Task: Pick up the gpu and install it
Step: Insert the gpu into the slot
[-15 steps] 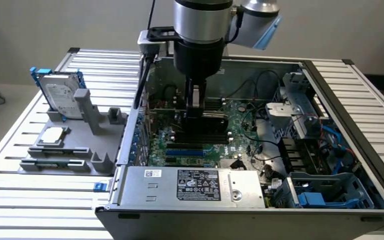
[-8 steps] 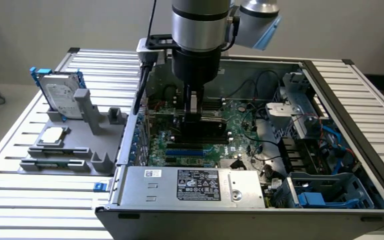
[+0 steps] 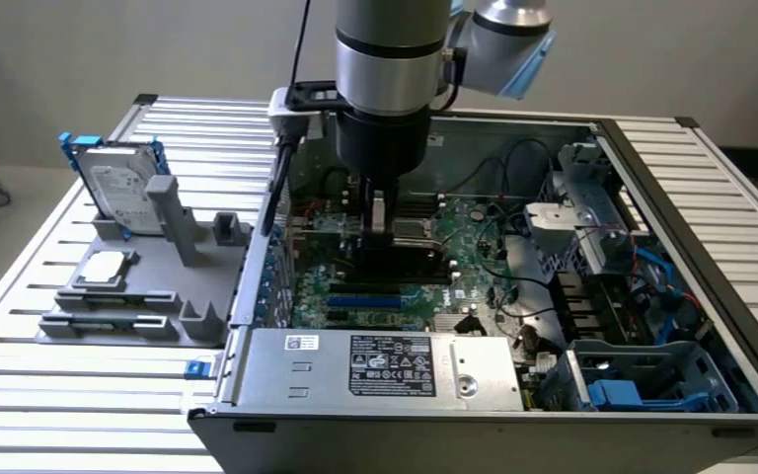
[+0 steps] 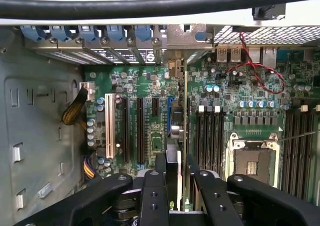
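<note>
Slatted table (image 3: 37,395) carries open computer case (image 3: 643,178); pincer (image 4: 176,176) clamped on gpu (image 4: 173,158) over motherboard (image 4: 150,86); power supply label (image 3: 393,363) illegible.

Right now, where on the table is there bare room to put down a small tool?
Bare slats of the table lie between the grey parts holder and the near edge, and a strip on the exterior view's right of the computer case. Inside the case it is crowded: the gripper holds the gpu over the motherboard.

1. The black label (image 3: 393,363) on the power supply (image 3: 485,367) carries white print, too small to read.
2. The white sticker (image 3: 303,342) beside it and the hard drive (image 3: 126,188) label are illegible.
3. Only the Dell logo can be read on the motherboard (image 4: 150,86).
</note>
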`<state>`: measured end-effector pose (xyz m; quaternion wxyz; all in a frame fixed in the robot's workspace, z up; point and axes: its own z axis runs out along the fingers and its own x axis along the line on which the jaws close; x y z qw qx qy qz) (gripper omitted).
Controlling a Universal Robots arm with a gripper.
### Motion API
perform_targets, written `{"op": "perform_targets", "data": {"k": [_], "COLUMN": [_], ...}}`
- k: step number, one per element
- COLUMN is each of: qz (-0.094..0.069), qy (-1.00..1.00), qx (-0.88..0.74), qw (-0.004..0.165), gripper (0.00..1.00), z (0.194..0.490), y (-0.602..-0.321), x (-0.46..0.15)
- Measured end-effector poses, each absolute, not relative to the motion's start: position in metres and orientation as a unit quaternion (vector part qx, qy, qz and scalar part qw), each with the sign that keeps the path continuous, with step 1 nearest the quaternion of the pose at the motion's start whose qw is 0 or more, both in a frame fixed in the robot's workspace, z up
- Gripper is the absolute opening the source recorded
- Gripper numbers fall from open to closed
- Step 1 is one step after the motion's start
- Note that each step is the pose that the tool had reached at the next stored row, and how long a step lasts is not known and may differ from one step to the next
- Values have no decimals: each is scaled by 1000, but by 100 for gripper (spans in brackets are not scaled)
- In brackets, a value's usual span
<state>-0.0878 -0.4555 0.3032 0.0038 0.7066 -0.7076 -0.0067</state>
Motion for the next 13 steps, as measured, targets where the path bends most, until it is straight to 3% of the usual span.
{"op": "perform_targets", "data": {"k": [13], "qz": [-8], "qy": [-707], "qx": [707], "qw": [2], "gripper": [26], "z": [295], "y": [-461], "x": [-90]}}
